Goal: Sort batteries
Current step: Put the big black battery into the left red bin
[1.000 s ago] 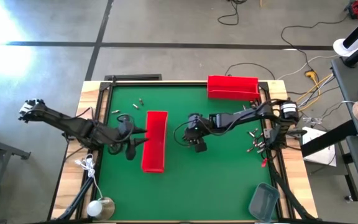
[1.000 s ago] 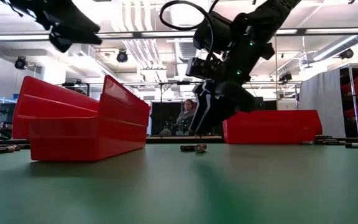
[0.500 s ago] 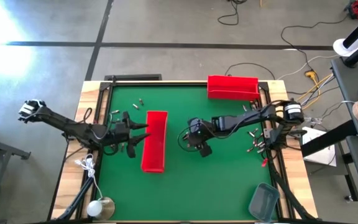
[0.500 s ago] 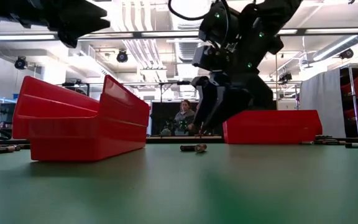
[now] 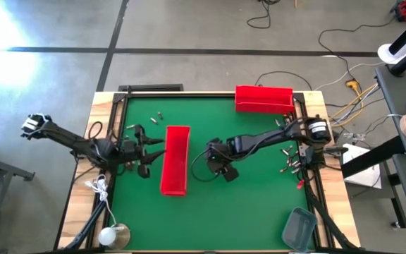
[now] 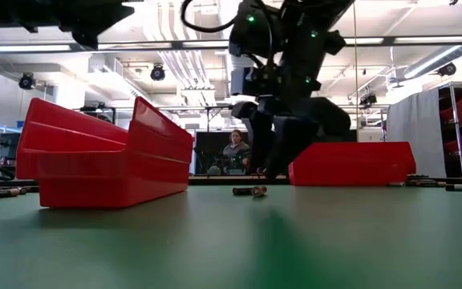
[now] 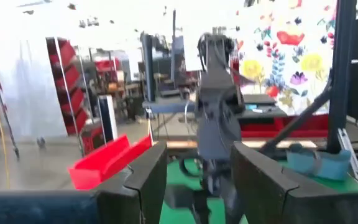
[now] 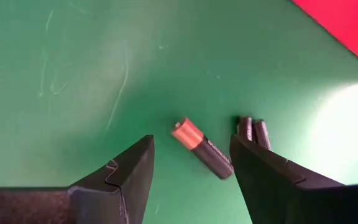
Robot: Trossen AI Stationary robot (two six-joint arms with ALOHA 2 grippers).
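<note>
Table surface: green felt mat [image 5: 252,201] inside a pale wooden frame [image 5: 333,212]
Centre bin: long red plastic bin [image 5: 175,159], lying lengthwise on the mat left of the middle; near and large at left in the low view [image 6: 103,160]
Far bin: second red plastic bin [image 5: 263,99] at the mat's far edge, right of centre
Tray: small grey rectangular tray [image 5: 298,227] at the near right corner
Cables: loose cords on the grey concrete floor [image 5: 189,32] beyond the table
Lamp-like item: white round object [image 5: 108,236] at the near left corner, with white cord
Person: seated figure [image 6: 235,152] far back in the room, low view
Wall art: flower-patterned panel [image 7: 288,50] in the left wrist view
</note>
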